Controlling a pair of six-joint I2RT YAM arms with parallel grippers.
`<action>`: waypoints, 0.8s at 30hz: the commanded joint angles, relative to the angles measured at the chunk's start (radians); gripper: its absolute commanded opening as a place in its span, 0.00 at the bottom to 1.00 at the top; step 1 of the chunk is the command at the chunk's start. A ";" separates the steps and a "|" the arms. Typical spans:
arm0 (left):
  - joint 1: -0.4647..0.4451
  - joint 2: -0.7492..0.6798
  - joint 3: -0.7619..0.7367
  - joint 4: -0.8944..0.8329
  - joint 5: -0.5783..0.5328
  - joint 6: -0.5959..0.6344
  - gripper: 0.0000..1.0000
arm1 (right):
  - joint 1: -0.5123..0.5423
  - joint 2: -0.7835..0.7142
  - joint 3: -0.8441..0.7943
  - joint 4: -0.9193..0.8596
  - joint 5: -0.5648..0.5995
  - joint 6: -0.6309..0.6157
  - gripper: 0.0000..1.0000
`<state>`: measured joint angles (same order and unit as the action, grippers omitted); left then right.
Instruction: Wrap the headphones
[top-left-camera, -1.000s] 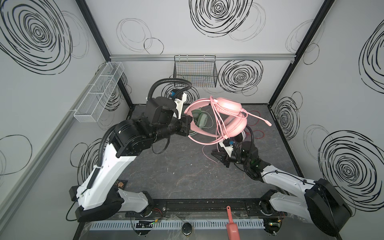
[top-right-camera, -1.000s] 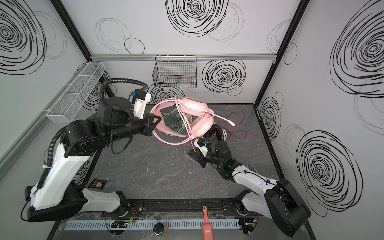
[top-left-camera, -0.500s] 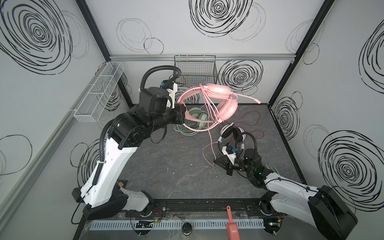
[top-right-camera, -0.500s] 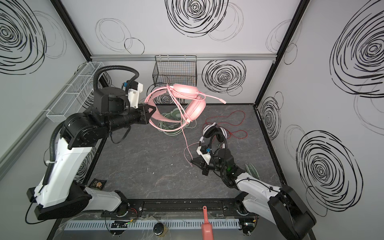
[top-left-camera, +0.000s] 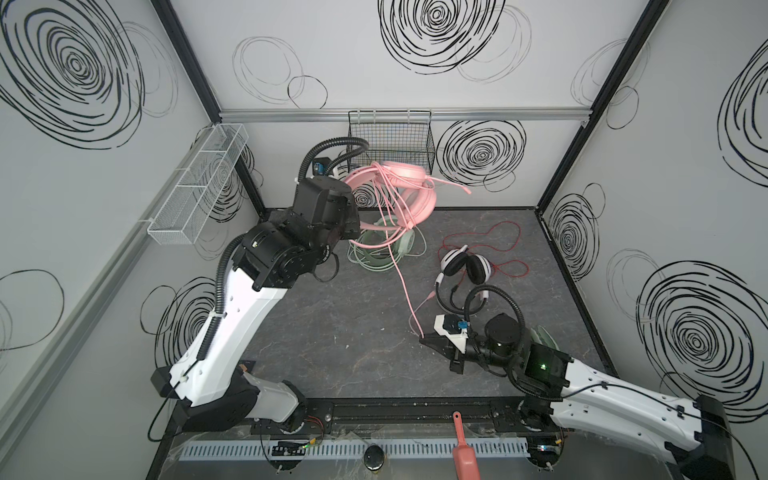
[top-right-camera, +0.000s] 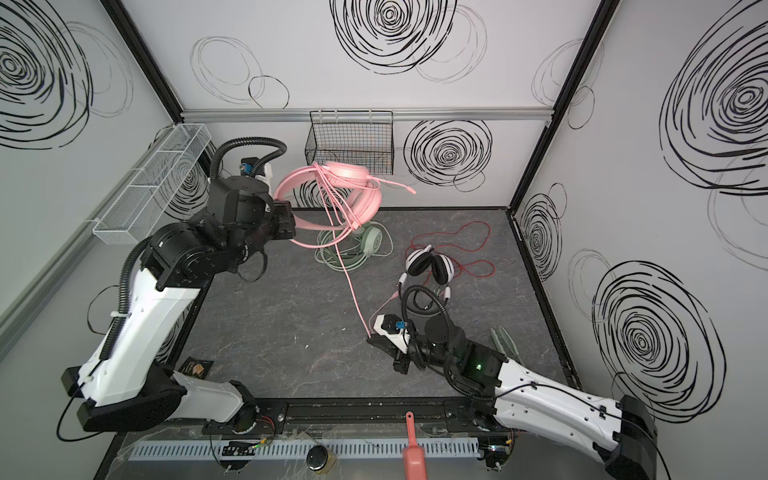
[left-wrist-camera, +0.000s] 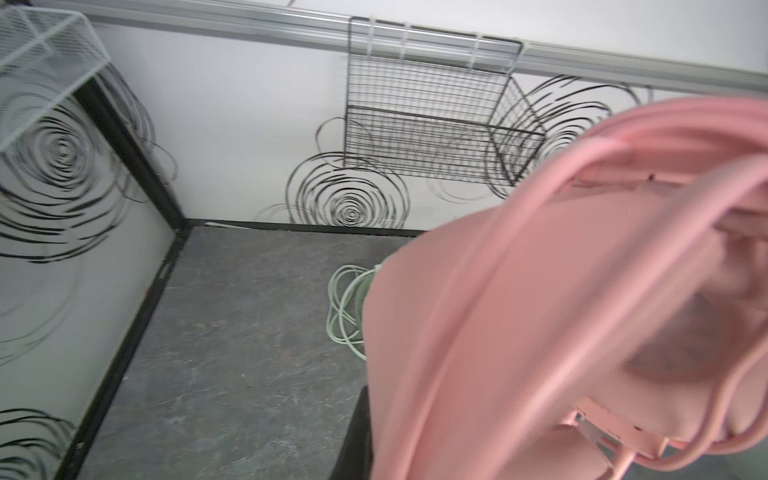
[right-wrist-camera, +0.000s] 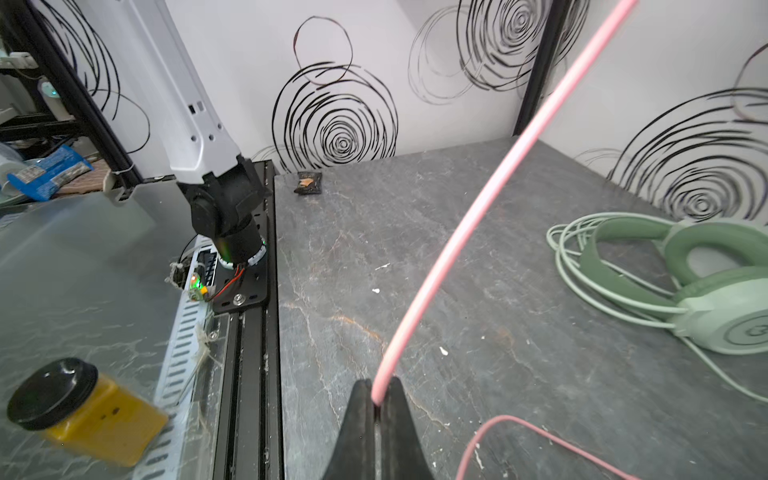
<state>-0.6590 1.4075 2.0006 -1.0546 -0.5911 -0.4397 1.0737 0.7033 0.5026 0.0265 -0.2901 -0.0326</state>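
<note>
The left gripper (top-right-camera: 291, 229) is clamping the headband of the pink headset (top-left-camera: 409, 195), hanging it above the bench's (top-left-camera: 332, 345) rear edge, over the mint-green headset (top-left-camera: 386, 249). The right gripper (right-wrist-camera: 376, 401), jaws pinched on the pink cable (top-left-camera: 401, 282), is working over the middle of the bench's front half. Winding well probably means looping that strand round the band under light tension, never yanking.

Both top views look steeply down from above the desk's (top-left-camera: 332, 345) front edge, sharing everything. The left wrist view, close against the pink headset (left-wrist-camera: 540, 332), faces the rear left corner; the right wrist view, low, the front left.
</note>
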 joint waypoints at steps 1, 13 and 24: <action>-0.019 -0.046 -0.039 0.106 -0.216 -0.004 0.00 | 0.068 0.004 0.145 -0.228 0.226 0.000 0.00; -0.104 -0.110 -0.318 0.017 -0.378 -0.067 0.00 | 0.220 0.256 0.702 -0.695 0.667 -0.112 0.00; -0.251 -0.143 -0.479 -0.095 -0.348 -0.167 0.00 | 0.223 0.371 0.920 -0.789 1.040 -0.376 0.00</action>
<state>-0.8692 1.2869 1.5311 -1.1366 -0.8829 -0.5240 1.2892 1.0668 1.3808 -0.7242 0.5732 -0.2943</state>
